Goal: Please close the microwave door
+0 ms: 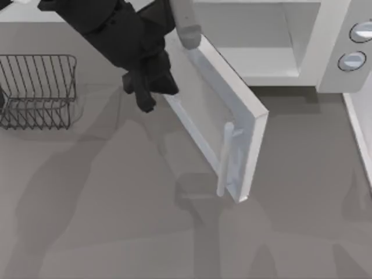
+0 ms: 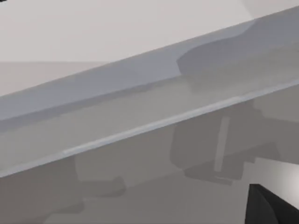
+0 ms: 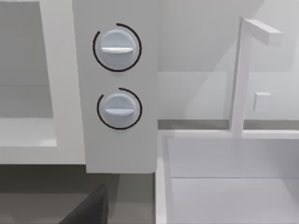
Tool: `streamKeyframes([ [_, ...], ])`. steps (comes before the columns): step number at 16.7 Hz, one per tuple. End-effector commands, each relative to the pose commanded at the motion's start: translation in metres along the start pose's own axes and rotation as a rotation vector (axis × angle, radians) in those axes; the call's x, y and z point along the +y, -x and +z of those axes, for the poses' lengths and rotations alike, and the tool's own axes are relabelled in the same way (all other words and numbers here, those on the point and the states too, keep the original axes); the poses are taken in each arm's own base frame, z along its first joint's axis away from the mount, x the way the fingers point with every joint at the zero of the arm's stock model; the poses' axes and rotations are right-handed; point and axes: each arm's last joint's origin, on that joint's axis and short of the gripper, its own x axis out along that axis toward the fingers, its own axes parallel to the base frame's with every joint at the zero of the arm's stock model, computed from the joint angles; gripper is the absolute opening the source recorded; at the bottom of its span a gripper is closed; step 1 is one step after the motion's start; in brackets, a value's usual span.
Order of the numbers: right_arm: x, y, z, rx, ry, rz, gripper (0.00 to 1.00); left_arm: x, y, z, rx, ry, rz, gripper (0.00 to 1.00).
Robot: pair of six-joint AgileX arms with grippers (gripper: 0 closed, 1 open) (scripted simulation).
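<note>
My left pincer (image 1: pixel 141 93) sits beside the outer face of the microwave door (image 1: pixel 224 125), near the surface's far edge; door's half-open, free edge pointing toward me; can't tell its fingers.

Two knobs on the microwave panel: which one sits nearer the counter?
The lower knob, below the upper knob on the microwave side panel; in the top view it is the one closer to the table's front.

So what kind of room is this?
Probably a kitchen, a computer-made one. There's a microwave with its door open, a wire rack on the counter, and what looks like a sink with a tap.
</note>
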Motion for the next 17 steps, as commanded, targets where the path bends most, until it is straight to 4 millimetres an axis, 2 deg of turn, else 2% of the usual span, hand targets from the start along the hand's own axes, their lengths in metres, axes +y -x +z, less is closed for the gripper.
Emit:
streamKeyframes([
  [4,0.000,0.000,0.000,0.000,0.000,0.000,1.00,-0.003,-0.008,0.013,0.000,0.001,0.001,0.00],
  [8,0.000,0.000,0.000,0.000,0.000,0.000,1.00,-0.003,-0.007,0.013,0.000,0.004,0.001,0.00],
  [13,0.000,0.000,0.000,0.000,0.000,0.000,1.00,-0.006,-0.017,0.028,0.000,0.005,0.001,0.00],
  [17,0.000,0.000,0.000,0.000,0.000,0.000,1.00,-0.006,-0.016,0.028,0.000,0.007,0.002,0.00],
])
